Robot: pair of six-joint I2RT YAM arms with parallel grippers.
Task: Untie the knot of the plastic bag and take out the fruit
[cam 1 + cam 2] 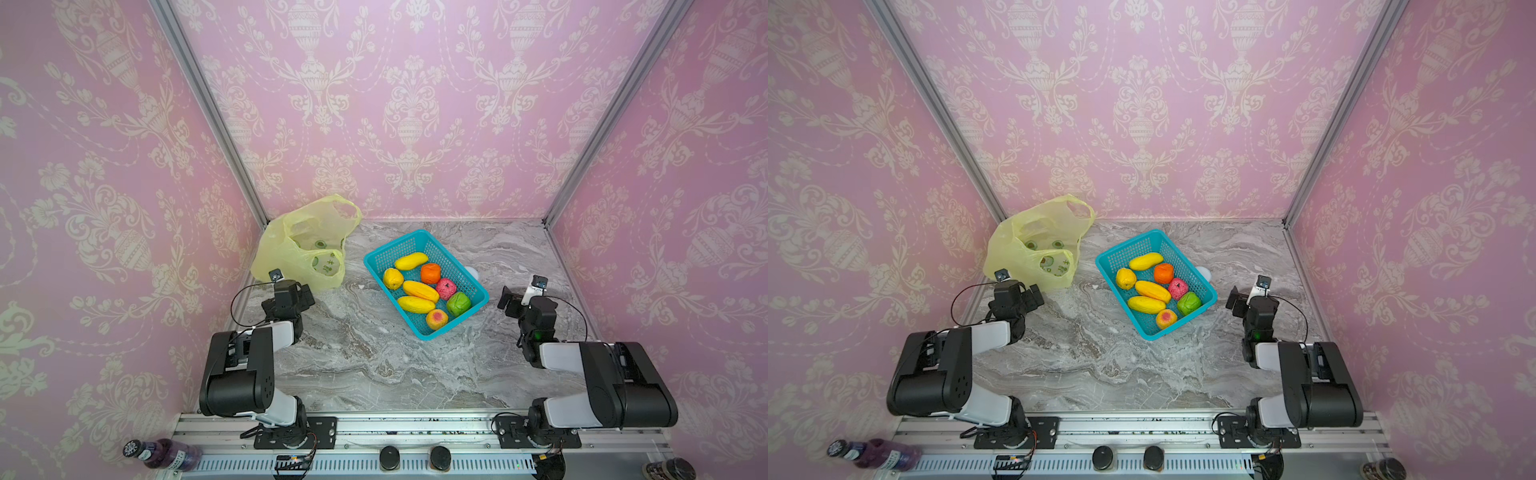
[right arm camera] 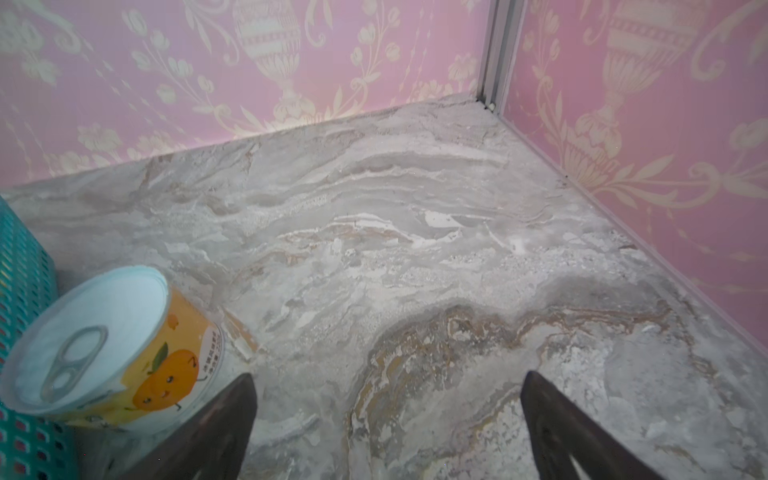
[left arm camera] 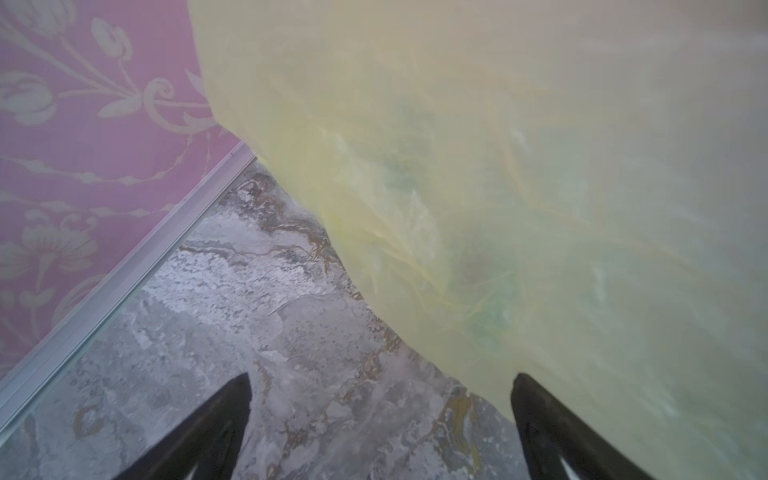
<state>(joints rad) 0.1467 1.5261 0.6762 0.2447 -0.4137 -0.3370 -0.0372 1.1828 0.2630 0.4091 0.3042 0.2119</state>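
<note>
While the plastic bag slumps in the far left corner of the worktop, leaning against the wall there, one handle loop stands open at its top and green avocado prints show through its pale yellow film in both top views. The fruit lies outside the bag, in a teal basket set at an angle near the middle of the worktop: three long yellow pieces, a yellow oval, an orange, a pink-red, a green and a peach-coloured one, packed close together. Just in front of the bag's near edge sits the left gripper. In its wrist view the jaws stand well apart with only bare marble between them, and one jaw's tip overlaps the bag's lower hem; whether it touches the film I cannot tell. The right gripper is near the right edge of the worktop, apart from the basket, its jaws spread wide over bare marble and holding nothing. A small white-lidded can with orange pictures stands against the basket's far right side.
</note>
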